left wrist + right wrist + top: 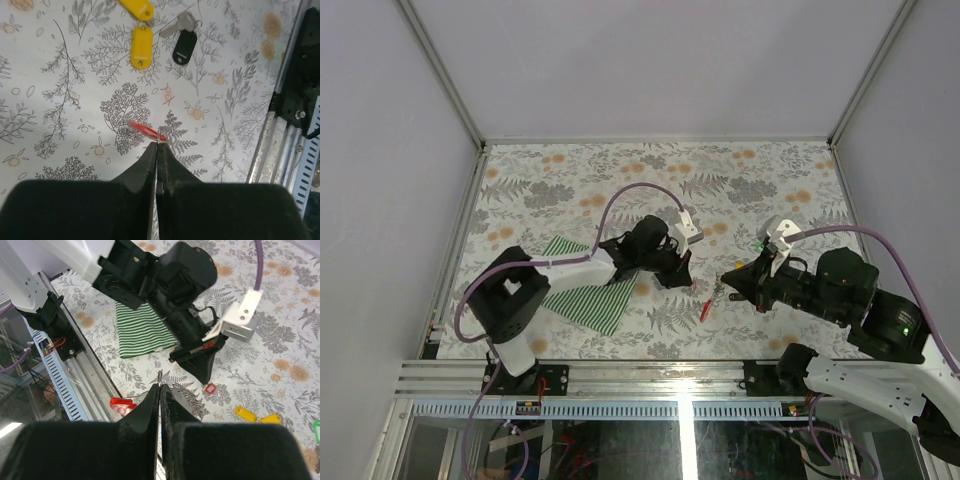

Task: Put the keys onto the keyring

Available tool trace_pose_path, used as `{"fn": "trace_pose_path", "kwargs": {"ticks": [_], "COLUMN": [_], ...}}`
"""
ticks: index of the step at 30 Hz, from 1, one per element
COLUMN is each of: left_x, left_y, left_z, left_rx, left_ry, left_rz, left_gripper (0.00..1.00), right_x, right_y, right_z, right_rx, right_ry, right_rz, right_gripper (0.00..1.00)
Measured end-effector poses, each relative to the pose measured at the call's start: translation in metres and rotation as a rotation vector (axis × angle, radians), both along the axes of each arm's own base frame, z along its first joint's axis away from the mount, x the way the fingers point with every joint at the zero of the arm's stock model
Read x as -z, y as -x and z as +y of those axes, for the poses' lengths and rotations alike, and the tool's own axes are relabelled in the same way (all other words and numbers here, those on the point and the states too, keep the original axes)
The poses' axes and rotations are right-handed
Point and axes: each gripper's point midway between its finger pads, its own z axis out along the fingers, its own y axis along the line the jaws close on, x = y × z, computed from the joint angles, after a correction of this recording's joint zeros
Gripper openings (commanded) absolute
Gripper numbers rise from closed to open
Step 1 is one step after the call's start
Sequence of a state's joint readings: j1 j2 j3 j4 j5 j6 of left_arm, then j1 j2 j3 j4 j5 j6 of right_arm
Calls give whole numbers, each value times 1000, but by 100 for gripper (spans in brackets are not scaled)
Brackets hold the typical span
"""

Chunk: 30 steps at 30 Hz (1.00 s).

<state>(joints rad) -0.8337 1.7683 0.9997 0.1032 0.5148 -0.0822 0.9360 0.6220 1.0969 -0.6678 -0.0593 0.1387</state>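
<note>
The keyring (pixel 148 131) — a red strap tilted on a thin grey loop — sits well apart from the keys (pixel 142 46). Those lie flat together: two yellow tags, one silver key with a black tag.

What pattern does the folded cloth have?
The cloth has green-and-white stripes, clearest in the right wrist view.

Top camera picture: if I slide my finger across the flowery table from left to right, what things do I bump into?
Green striped cloth → left hand → keyring with its red tag → right hand.
</note>
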Motion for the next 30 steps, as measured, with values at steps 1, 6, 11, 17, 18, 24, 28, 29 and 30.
{"fn": "trace_pose_path", "kwargs": {"ticks": [1, 6, 11, 17, 18, 24, 28, 29, 30], "left_x": [-7, -45, -85, -140, -151, -209, -239, -247, -253], "left_y": [-1, -2, -2, 8, 12, 41, 56, 61, 66], "left_z": [1, 8, 22, 47, 53, 83, 99, 102, 104], "left_rx": [-10, -68, -124, -172, -177, -154, -123, -106, -91], "left_ry": [10, 74, 137, 227, 246, 366, 434, 454, 472], "left_rz": [-8, -67, -160, -326, -367, -593, -701, -727, -748], "left_gripper": [0, 0, 0, 0, 0, 0, 0, 0, 0], "right_x": [-1, -9, -10, -8, -7, -10, -17, -19, -20], "right_y": [0, -1, 0, 3, 3, 6, 18, 22, 24], "right_z": [-1, -5, -5, 8, 11, 32, 51, 58, 61], "right_rx": [3, 16, 11, -48, -63, -160, -306, -355, -385], "right_ry": [-2, -13, -18, -8, -7, -16, -41, -49, -54], "right_rz": [-3, -27, -30, -17, -15, -21, -63, -79, -90], "right_gripper": [0, 0, 0, 0, 0, 0, 0, 0, 0]}}
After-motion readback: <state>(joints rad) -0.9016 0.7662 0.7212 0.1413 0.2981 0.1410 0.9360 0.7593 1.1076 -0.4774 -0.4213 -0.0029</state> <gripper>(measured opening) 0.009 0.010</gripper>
